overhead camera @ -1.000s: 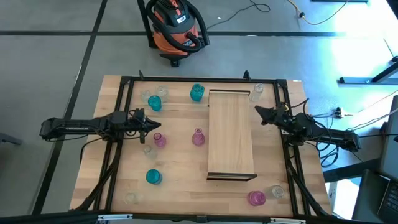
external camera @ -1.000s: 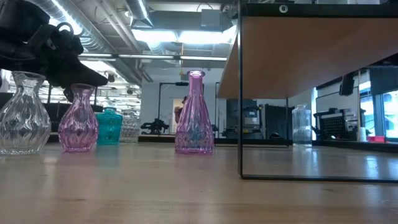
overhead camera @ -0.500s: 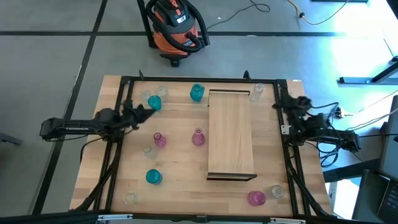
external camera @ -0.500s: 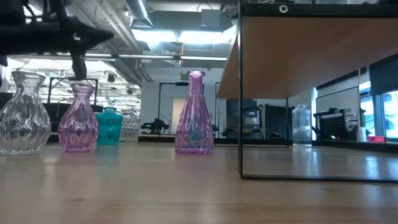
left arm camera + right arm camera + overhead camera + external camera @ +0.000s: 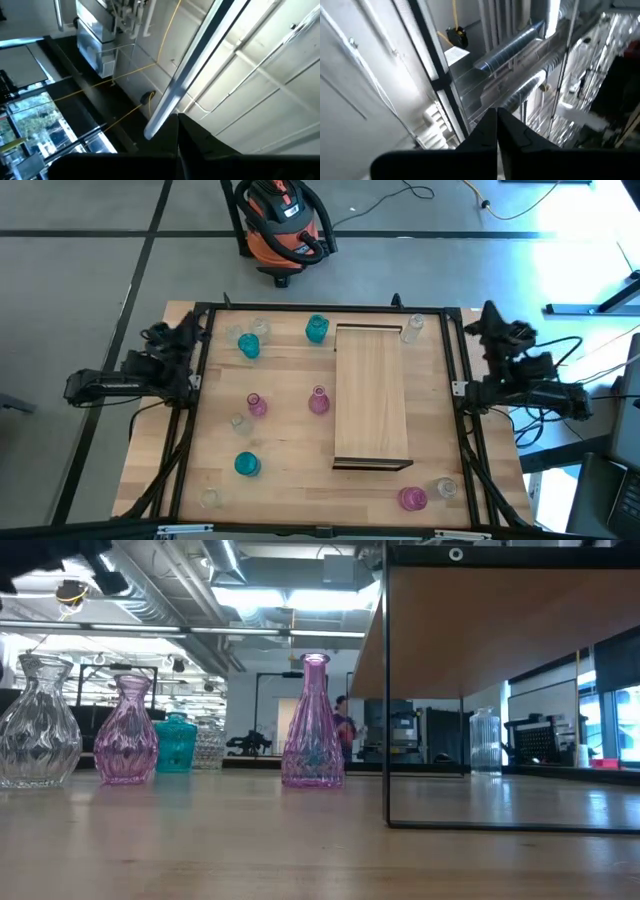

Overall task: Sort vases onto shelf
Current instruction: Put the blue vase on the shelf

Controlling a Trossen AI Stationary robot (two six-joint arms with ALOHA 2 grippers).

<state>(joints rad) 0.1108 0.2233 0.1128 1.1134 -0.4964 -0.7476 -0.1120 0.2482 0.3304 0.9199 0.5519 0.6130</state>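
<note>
Both arms have pulled back off the tabletop since the earlier pictures: the left gripper (image 5: 190, 326), which hung over the pink vases, now sits at the table's left edge pointing upward, and the right gripper (image 5: 487, 311) has swung out past the right frame rail. Each has its fingers pressed together, holding nothing; in both wrist views the closed fingertips meet in front of ceiling pipes and lights.

Nearest the left gripper stand a teal vase (image 5: 248, 345) and a clear vase (image 5: 261, 328), just inward of it. Farther inward are a squat pink vase (image 5: 256, 405), a tall pink vase (image 5: 318, 399) and another teal vase (image 5: 316, 329). Between the two grippers, nearer the right one, lies the shelf (image 5: 372, 395), with nothing standing on it. A clear vase (image 5: 413, 328) stands just beside its far corner, close to the right gripper. Well away from both grippers, near the front edge, stand a third teal vase (image 5: 246, 465) and a pink vase (image 5: 411, 499)
</note>
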